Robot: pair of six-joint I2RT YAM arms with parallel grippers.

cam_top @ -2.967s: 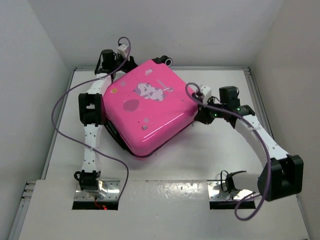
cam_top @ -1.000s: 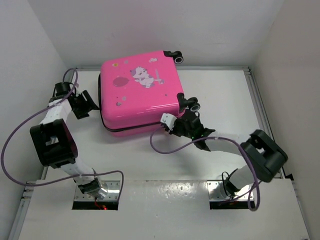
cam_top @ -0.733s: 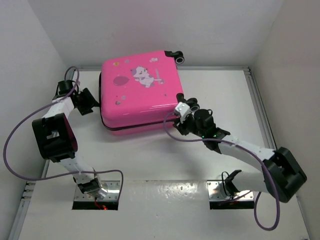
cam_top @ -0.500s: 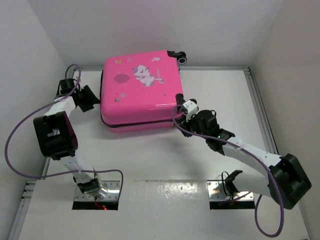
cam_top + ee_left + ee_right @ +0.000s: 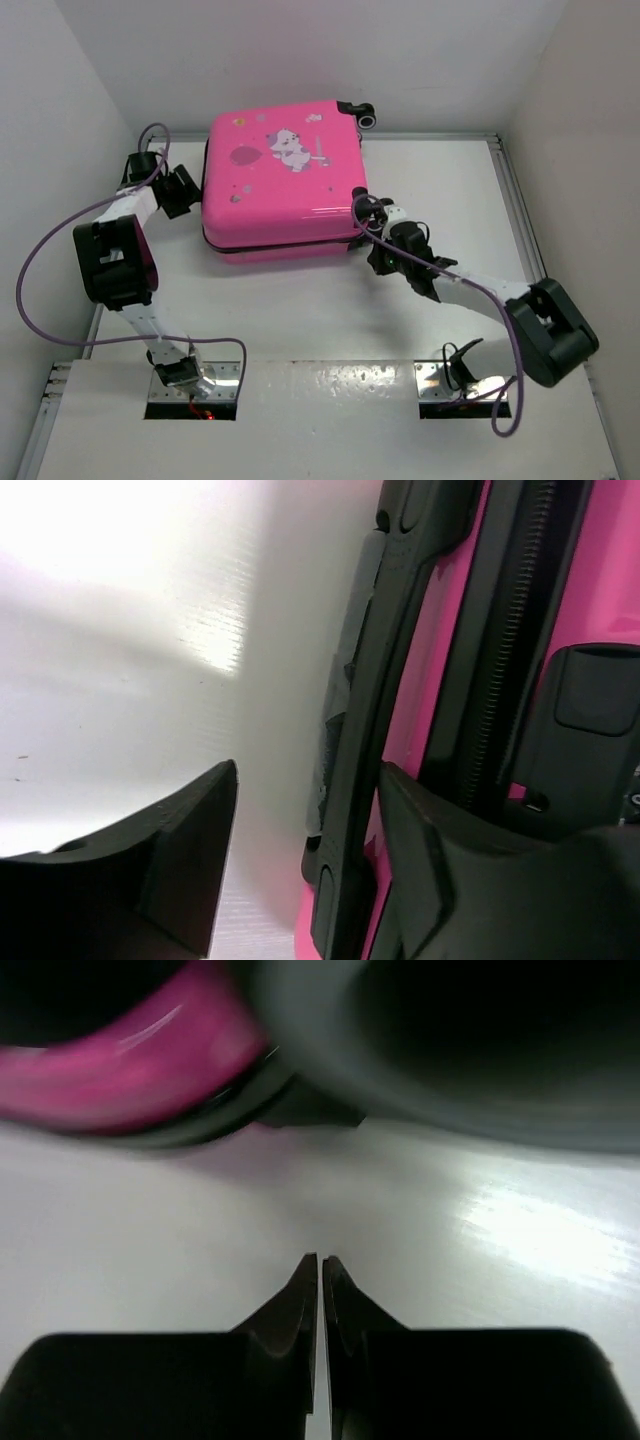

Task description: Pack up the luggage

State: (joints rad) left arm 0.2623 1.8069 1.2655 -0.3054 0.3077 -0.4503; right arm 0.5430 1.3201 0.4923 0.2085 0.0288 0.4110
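**Pink luggage lying closed between 2 arms**

The luggage is lying flat on the white table, toward the far left of centre. Its printed shell is facing up, and the white cartoon animal is showing near the far edge. The 2 halves are sitting together, with the dark zipper line running along the near side. 1 black wheel is sticking out at the far right corner.

The left gripper is reaching in at the luggage's left side. In the left wrist view, the left gripper is standing with its jaws apart. The left finger is hanging over bare table, and the black side handle is rising between the 2 fingers. Nothing is being clamped, though the right finger may be brushing that handle; the close view is not settling it.

The right gripper is sitting low at the luggage's near right corner. In the right wrist view, the right gripper is pressing its fingertips together with nothing between them, just above the table. A blurred pink edge and a dark round shape are filling the top of that view.
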